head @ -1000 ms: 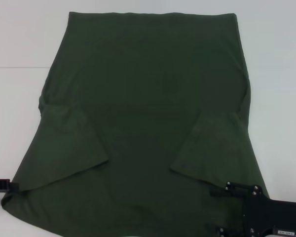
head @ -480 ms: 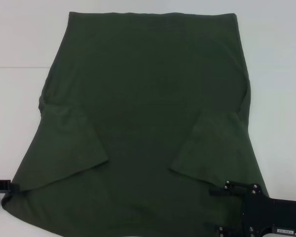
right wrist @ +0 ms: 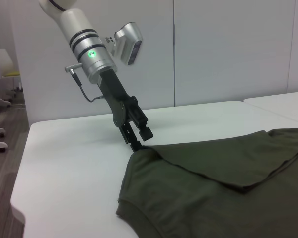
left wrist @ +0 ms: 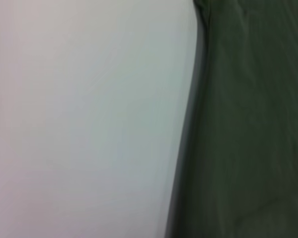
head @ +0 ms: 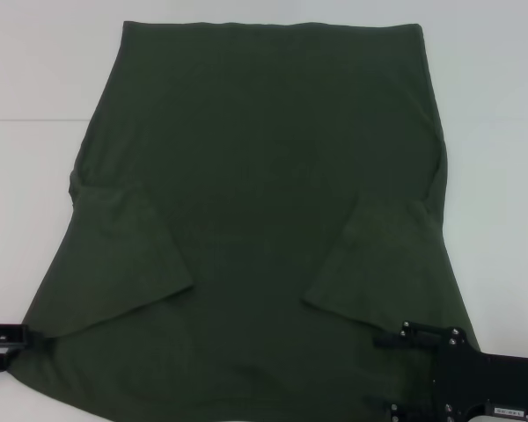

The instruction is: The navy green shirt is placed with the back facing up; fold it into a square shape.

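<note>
I am looking at the navy green shirt (head: 264, 220) lying flat on the white table (head: 497, 132), plain side up, with both sleeves folded in over the body. My left gripper (right wrist: 137, 140) is touching the shirt's near left corner, and its fingers are sitting close together at the cloth edge. My right gripper (head: 396, 374) is hanging over the near right part of the shirt; I cannot tell if its fingers are apart or together.
</note>
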Controlling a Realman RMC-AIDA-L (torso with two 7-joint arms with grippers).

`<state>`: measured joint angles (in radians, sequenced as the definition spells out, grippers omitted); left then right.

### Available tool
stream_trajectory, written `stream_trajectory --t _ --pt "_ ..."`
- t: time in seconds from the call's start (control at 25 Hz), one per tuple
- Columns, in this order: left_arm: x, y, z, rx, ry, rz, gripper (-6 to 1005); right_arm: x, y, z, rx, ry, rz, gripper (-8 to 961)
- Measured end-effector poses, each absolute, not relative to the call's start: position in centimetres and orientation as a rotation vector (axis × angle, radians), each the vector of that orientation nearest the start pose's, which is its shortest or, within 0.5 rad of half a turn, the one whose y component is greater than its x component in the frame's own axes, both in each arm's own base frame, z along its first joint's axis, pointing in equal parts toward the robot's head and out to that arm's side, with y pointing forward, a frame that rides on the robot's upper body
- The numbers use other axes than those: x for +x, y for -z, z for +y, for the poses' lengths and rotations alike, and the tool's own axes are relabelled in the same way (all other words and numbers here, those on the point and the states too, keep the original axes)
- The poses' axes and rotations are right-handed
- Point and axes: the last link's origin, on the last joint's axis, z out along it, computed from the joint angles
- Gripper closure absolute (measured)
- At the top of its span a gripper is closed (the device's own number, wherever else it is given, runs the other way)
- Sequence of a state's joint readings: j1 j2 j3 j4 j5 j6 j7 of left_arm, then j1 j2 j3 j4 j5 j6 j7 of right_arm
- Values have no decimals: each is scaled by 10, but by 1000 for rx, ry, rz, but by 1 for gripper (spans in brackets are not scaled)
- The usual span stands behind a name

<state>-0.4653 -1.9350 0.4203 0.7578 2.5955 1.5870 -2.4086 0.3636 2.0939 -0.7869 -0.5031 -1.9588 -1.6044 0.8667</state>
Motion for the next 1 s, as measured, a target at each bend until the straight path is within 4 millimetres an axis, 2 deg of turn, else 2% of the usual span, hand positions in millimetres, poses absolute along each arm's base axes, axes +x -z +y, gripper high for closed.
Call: stream_trajectory --t 0.6,0.92,1.0 --pt "-355 -63 305 2380 -265 2395 149 302 42 253 -2806 -701 265 166" --pt "-360 -62 307 2405 -220 2446 158 301 42 252 -2809 -711 266 167" --pt "-361 -62 307 2405 -211 2449 219 301 41 253 -2809 -711 267 167"
